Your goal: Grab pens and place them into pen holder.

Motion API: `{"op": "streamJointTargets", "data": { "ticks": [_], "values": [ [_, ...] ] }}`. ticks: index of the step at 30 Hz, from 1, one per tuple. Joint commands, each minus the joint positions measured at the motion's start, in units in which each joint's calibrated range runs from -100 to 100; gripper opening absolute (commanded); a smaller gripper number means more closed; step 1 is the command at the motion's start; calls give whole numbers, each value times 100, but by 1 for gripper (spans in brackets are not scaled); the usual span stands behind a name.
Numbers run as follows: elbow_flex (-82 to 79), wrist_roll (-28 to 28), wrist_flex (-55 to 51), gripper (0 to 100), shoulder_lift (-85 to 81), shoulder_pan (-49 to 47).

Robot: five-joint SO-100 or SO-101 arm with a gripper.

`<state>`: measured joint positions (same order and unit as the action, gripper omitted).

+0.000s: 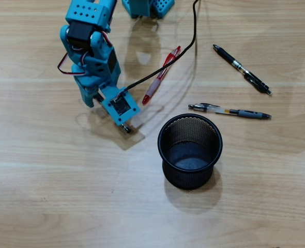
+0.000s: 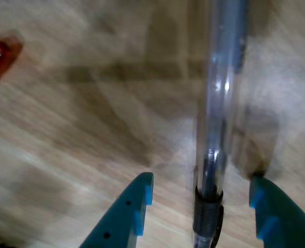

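In the wrist view a clear pen (image 2: 222, 77) with a black cap lies on the wooden table. It runs lengthwise between the two teal fingers of my gripper (image 2: 201, 181), which is open and touches it on neither side. From overhead, my gripper (image 1: 123, 126) points down at the left of the black mesh pen holder (image 1: 191, 178), and only the clear pen's dark end (image 1: 126, 128) shows beneath it. The red pen (image 1: 160, 76) lies just to the right of my gripper, and its tip (image 2: 0, 54) shows at the wrist view's left edge. A black pen (image 1: 241, 69) and a grey-and-white pen (image 1: 230, 111) lie at the right.
A black cable (image 1: 186, 46) hangs from the top edge to the wrist camera and crosses over the red pen. The arm's base (image 1: 147, 6) stands at the top edge. The pen holder stands upright with nothing inside.
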<state>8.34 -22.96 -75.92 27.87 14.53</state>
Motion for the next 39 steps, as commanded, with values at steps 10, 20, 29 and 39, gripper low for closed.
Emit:
{"op": "streamJointTargets", "data": {
  "ticks": [10, 20, 29, 39],
  "values": [
    [-354, -60, 580, 12, 105, -49],
    [-363, -60, 599, 2, 37, -31],
    [-400, -60, 334, 2, -1075, 33],
    [-499, -269, -477, 2, -3504, 6]
  ]
}}
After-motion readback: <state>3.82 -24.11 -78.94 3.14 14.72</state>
